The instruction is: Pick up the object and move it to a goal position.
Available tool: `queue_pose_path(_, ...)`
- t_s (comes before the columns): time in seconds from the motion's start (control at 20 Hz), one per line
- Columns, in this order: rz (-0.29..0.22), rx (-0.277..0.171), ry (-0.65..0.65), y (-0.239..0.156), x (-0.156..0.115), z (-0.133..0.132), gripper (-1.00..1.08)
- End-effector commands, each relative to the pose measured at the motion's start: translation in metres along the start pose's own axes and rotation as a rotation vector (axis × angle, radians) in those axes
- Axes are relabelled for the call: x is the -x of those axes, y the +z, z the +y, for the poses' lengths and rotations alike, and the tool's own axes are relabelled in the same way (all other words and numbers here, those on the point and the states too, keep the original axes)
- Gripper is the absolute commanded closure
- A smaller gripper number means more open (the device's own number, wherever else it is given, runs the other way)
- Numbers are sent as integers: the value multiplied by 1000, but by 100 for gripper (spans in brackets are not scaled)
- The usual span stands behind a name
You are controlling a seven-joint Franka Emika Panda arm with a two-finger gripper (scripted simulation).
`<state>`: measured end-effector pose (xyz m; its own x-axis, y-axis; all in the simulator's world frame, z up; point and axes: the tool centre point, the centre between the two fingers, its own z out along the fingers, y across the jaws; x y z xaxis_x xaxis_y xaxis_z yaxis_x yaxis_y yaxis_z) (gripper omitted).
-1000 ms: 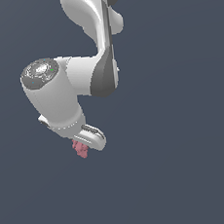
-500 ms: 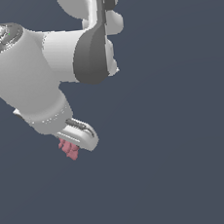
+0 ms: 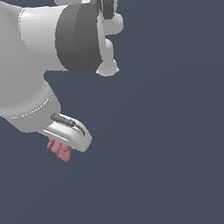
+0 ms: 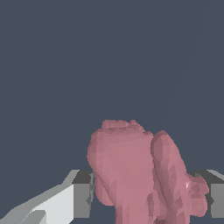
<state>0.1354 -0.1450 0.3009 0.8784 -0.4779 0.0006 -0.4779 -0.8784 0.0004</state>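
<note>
Exterior view: arm (image 3: pixel 38 48) fills the upper left, wrist angled toward 5 o'clock. Hand (image 3: pixel 63 143) sits at approx 8 o'clock from frame centre, clamped on the object (image 3: pixel 59 150); pink lumpy lobes poke out below the white fingers. Plain dark grey backdrop, no worktop edge seen

Wrist view: object (image 4: pixel 140 175) large betw. the two fingers (image 4: pixel 81 199), touching both pads, ridged lobes facing cam. Fingers wide apart, holding the object
</note>
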Motion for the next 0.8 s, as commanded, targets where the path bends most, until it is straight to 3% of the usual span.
queue_pose_path(0.0, 0, 0, 0, -7, -3, 0, 108)
queue_pose_path(0.75, -1, -1, 0, -19, -10, 0, 108)
